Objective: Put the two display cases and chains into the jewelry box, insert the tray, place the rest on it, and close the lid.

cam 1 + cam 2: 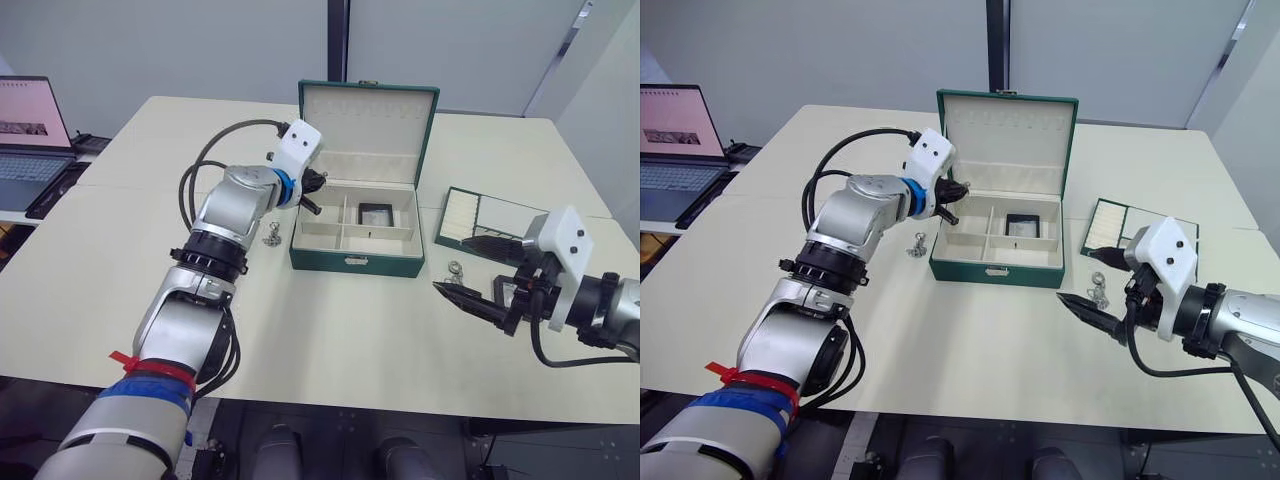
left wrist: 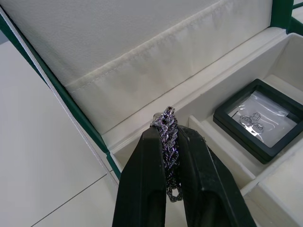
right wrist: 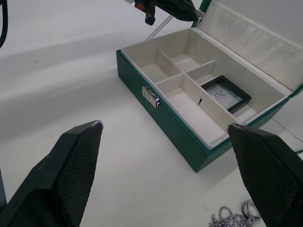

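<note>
The dark green jewelry box (image 1: pixel 355 262) stands open at the table's middle, its cream-lined lid (image 1: pixel 368 120) upright. One black-framed display case (image 1: pixel 375 213) lies in the back right compartment. My left gripper (image 1: pixel 312 192) hovers over the box's back left corner, shut on a silver chain (image 2: pixel 168 142). A second chain (image 1: pixel 272 237) lies on the table just left of the box. To the right sits the shallow green tray (image 1: pixel 1150 225). A small silver cluster of links and rings (image 1: pixel 1099 290) lies in front of the tray. My right gripper (image 1: pixel 1077 277) stands open beside that cluster, holding nothing.
An open laptop (image 1: pixel 30 130) sits on a side desk at the far left. The pale table (image 1: pixel 330 340) has free room in front of the box. Its front edge runs close below both arms.
</note>
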{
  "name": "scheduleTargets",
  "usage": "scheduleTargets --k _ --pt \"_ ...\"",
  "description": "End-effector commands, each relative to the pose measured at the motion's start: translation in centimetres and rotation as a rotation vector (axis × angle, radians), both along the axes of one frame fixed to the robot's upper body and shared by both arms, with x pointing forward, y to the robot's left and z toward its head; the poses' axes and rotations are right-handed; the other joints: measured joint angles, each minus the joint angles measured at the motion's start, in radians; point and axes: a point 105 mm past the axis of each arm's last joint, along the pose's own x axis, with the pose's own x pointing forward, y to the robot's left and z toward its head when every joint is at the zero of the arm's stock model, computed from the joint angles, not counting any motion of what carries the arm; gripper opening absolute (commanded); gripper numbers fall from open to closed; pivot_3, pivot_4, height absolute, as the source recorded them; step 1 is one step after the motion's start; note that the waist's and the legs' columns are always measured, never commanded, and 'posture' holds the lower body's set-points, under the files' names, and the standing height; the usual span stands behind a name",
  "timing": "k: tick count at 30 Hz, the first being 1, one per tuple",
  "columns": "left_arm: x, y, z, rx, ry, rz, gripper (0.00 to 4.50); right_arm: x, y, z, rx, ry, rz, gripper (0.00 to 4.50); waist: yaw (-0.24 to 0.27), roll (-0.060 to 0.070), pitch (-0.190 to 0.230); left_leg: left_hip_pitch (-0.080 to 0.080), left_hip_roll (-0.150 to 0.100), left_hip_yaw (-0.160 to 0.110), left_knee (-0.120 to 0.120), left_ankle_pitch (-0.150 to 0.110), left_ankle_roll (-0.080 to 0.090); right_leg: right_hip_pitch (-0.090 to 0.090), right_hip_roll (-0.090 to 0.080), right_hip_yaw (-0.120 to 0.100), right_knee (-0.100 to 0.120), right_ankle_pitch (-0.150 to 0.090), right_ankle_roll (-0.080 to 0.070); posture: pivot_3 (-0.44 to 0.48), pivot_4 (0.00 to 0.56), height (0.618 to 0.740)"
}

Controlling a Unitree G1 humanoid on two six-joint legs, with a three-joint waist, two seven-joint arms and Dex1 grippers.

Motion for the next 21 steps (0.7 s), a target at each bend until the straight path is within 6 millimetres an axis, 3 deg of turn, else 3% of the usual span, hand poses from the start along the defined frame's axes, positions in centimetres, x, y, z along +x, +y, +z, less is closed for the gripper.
scheduleTargets --k 1,21 --pt "0.3 -0.7 1.7 0.017 -0.061 -0.026 0.1 0.3 -0.3 1.2 0.033 -0.058 -0.042 4.5 0.0 0.0 0.0 0.0 0.0 0.0 0.0 0.0 0.0 0.0 0.0 0.0 0.0 0.0 0.0 0.0 0.15 0.74" --pt "0.3 -1.1 0.4 0.044 -0.025 -0.044 0.1 0.8 -0.4 2.4 0.125 -0.091 -0.105 4.5 0.0 0.0 0.0 -0.001 0.0 0.001 0.0 0.0 0.0 -0.002 0.0 0.001 0.001 0.0 0.0 0.0 0.15 0.74"
